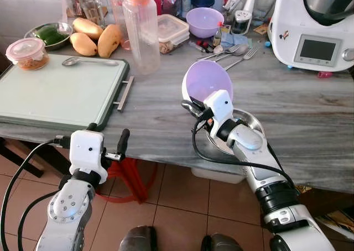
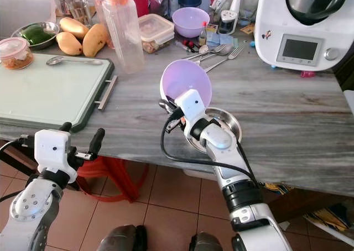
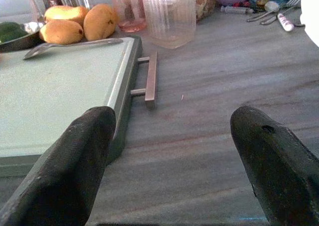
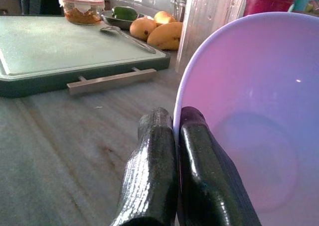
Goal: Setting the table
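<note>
- Left gripper [image 1: 108, 142] is hovering at the table's [image 1: 310, 124] near edge, beside the green tray's [image 1: 50, 93] near right corner; the left wrist view is showing its fingers [image 3: 75, 161] spread wide, gripping nothing.
- Right gripper [image 4: 172, 131] is pinching the lilac bowl's [image 1: 207, 82] rim, tilting it above a steel dish [image 1: 246, 121] by the near edge; the right wrist view is confirming fingers pressed on the rim.

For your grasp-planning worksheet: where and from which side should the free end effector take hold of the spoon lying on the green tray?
Grip the spoon across its thin handle near the middle, coming from straight above. It lies flat along the far edge of the tray, bowl pointing to the robot's left, so a side approach would probably scrape the tray. The open left end effector is nearest.
</note>
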